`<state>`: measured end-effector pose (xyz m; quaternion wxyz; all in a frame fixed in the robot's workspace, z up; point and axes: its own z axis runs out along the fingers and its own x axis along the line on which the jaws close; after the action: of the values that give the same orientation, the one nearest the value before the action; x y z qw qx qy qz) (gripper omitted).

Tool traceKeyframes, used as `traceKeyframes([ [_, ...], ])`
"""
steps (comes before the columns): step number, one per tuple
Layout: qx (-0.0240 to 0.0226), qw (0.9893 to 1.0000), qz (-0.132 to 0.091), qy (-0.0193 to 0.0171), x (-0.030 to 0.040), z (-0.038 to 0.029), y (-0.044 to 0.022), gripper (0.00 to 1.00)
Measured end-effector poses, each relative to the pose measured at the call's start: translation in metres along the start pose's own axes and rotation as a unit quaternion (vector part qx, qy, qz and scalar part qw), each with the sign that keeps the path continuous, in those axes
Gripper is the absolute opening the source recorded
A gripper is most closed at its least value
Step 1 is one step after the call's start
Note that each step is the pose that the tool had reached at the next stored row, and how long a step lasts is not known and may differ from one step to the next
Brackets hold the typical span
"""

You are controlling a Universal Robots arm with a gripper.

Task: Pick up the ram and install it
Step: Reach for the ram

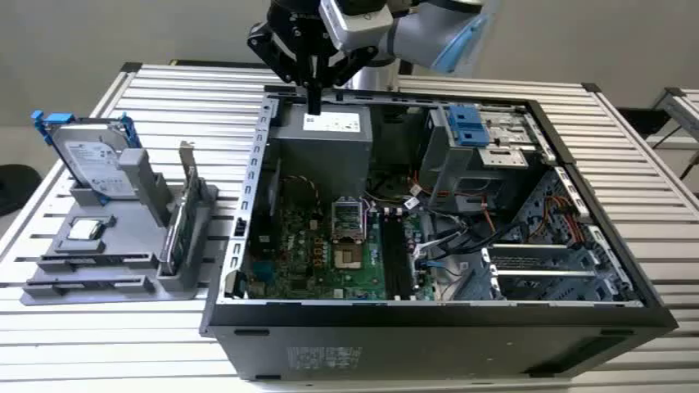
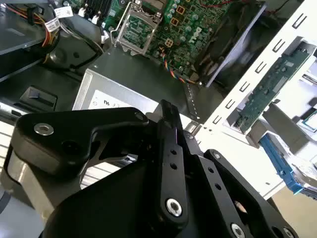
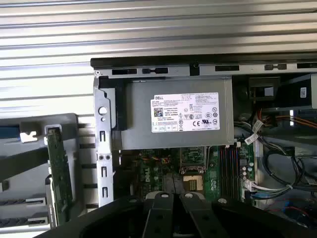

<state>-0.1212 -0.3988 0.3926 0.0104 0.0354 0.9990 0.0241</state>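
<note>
The gripper [image 1: 314, 105] was seen with its fingers pressed together, hung over the far end of the one power supply [image 1: 319, 139], on which one white printed label [image 3: 184, 112] was borne. One expansion card was stood in the grey holder [image 1: 87, 282] at the exterior view's left, near one hard drive [image 1: 93, 164].

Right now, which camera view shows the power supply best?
The first wrist view: the power supply shows its whole labelled face. In the exterior view the pincer overlaps it; the second wrist view catches one corner.
</note>
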Motion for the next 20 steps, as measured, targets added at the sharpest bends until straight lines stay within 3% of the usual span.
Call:
traceKeyframes([
  [11,0.0,1.0,0.0,0.0,0.0004,0.0,0.0,0.0],
  [20,0.0,1.0,0.0,0.0,0.0118,-0.0003,-0.0008,0.0],
])
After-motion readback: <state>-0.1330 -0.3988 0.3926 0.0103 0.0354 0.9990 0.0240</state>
